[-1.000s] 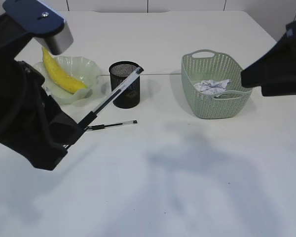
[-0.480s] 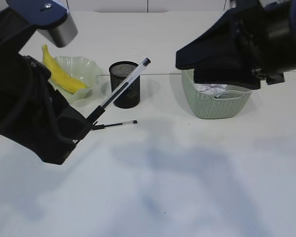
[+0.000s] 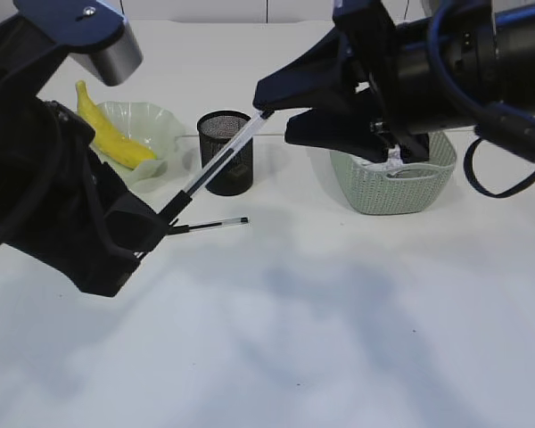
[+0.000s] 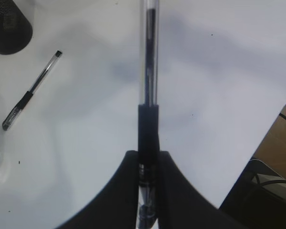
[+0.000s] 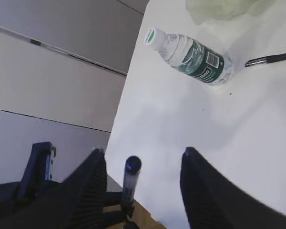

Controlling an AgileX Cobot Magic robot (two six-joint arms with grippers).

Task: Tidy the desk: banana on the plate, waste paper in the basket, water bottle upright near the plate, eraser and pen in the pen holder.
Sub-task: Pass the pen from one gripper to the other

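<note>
My left gripper [image 3: 165,221] is shut on a clear pen [image 3: 221,157] and holds it tilted up over the table; the left wrist view shows the pen [image 4: 148,86] clamped between the jaws [image 4: 148,160]. My right gripper [image 3: 272,100] is open, its jaws on either side of the pen's top end [image 5: 132,167]. A second pen [image 3: 209,225] lies on the table. The banana [image 3: 110,134] lies on the pale green plate [image 3: 160,120]. The black mesh pen holder [image 3: 226,153] stands upright. Crumpled waste paper [image 3: 392,160] lies in the green basket [image 3: 388,192]. The water bottle [image 5: 188,55] stands upright. The eraser is out of view.
The right arm hangs over the basket and hides much of it. The left arm fills the left side of the exterior view. The table edge [image 5: 121,124] runs close to the standing bottle.
My right arm has swung in from the right, leftward over the basket, until its open jaws straddle the top of the pen. The left gripper lifted the pen slightly and now holds still.
</note>
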